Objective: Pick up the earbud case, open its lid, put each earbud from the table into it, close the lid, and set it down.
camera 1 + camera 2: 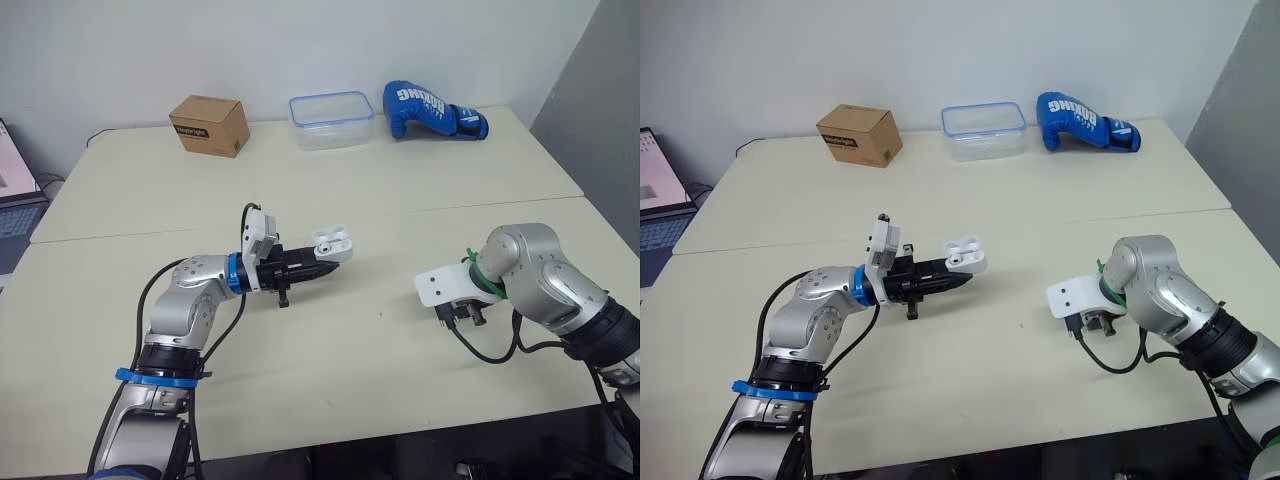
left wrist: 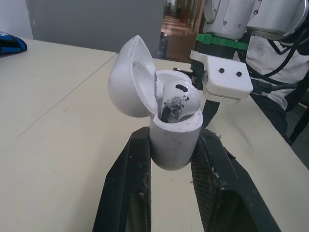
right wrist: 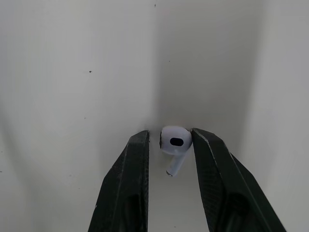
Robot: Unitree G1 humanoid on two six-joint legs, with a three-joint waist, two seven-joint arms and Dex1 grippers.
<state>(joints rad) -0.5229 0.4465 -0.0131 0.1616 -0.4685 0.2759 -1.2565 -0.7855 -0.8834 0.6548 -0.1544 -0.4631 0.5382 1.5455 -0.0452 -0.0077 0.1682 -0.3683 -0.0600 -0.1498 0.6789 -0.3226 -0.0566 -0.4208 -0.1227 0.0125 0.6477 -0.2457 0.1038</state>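
Observation:
My left gripper (image 1: 322, 264) is shut on the base of the white earbud case (image 1: 333, 243) and holds it above the middle of the table. The case's lid (image 2: 129, 79) is swung open, and one white earbud (image 2: 179, 99) sits in the case (image 2: 175, 140). My right gripper (image 3: 170, 135) points down at the table on the right (image 1: 457, 317). A second white earbud (image 3: 175, 143) lies between its fingertips. One finger (image 3: 205, 150) touches it, while a narrow gap separates it from the other.
Along the table's far edge stand a brown cardboard box (image 1: 209, 125), a clear plastic container (image 1: 331, 120) and a blue boxing glove (image 1: 432, 110). A laptop (image 1: 15, 205) sits off the left edge. A seam (image 1: 400, 208) runs across the table.

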